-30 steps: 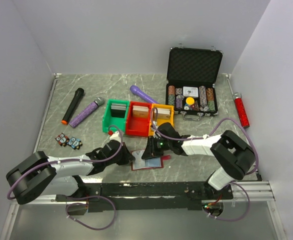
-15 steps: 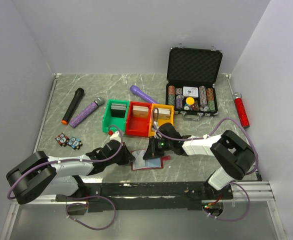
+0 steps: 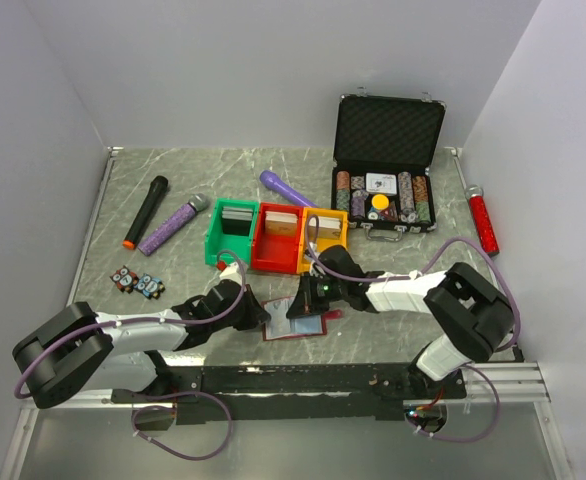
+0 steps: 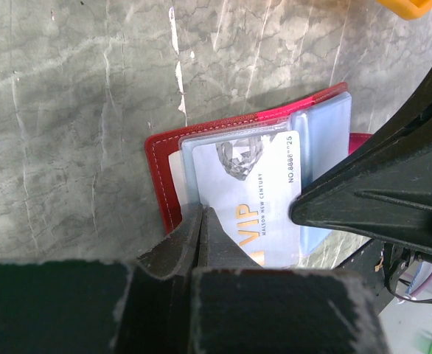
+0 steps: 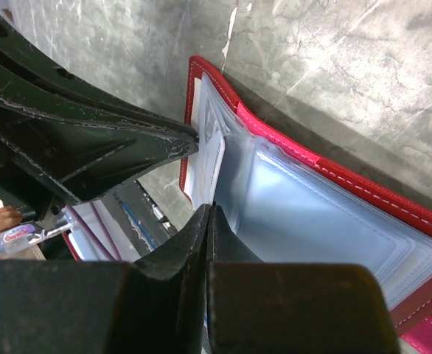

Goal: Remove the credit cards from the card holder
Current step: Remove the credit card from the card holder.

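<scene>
**Card holder (image 3: 295,326) open, gripped from both sides**

Lies open on the grey marbled surface (image 3: 423,275), by its near edge. Dark-red stitched leather, glossy pale-blue sleeves (image 5: 312,214). Shows a white VIP card (image 4: 245,214) from the left wrist only, fanned sleeves from the right. Pinches the cover, apparently, with the left end effector (image 4: 201,214); clamps the VIP card's edge with the right end effector (image 5: 209,210).

Back right on the grey marbled table (image 3: 173,170), a black case (image 3: 388,130) stands open, lid upright, rows of poker chips (image 3: 408,197) inside. In front, 3 bins sit side by side, touching: green (image 3: 213,245), red (image 3: 261,250), yellow (image 3: 339,236), each with a stack inside. A purple rod (image 3: 286,187) lies just behind them. On the left, a black microphone (image 3: 146,211) and a purple one (image 3: 174,223) lie close together, with 2 small patterned pieces (image 3: 138,283) nearer the front. A red cylinder (image 3: 483,222) lies at the far right edge.
</scene>
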Robot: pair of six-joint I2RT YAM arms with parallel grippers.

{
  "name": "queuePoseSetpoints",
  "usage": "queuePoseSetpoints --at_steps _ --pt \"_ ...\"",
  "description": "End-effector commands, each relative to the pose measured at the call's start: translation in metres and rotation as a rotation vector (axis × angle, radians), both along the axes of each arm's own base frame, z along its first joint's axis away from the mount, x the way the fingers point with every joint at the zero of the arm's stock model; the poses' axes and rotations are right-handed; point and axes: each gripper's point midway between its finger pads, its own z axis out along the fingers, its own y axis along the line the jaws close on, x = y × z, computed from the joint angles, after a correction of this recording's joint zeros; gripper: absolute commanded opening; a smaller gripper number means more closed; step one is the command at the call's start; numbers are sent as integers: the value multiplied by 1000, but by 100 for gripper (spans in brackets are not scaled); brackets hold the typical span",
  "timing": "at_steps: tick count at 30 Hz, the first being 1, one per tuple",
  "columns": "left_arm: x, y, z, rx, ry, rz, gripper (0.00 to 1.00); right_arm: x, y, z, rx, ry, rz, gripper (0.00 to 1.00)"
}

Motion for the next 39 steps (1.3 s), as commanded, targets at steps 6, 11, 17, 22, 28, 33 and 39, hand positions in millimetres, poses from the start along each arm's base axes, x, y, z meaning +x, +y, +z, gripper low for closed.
queuePoseSetpoints --at_steps 6,11,17,22,28,33,39 --pt "-6 7 -10 46 25 -6 1 5 3 17 65 -51 7 10" --pt "-5 7 -10 47 26 -6 1 6 2 18 67 -53 2 8" --pt "-5 7 -11 49 26 -5 1 6 -1 17 65 -51 -8 7" --pt "-6 9 -12 52 29 2 1 8 -4 18 66 -54 -11 8" --pt "-5 8 -11 52 27 1 1 9 -6 20 65 -55 -16 9" --pt "-6 8 -12 52 29 -2 1 9 -8 19 70 -51 -20 12" --pt "-6 7 -12 53 31 -5 1 8 -6 20 84 -43 -10 16"
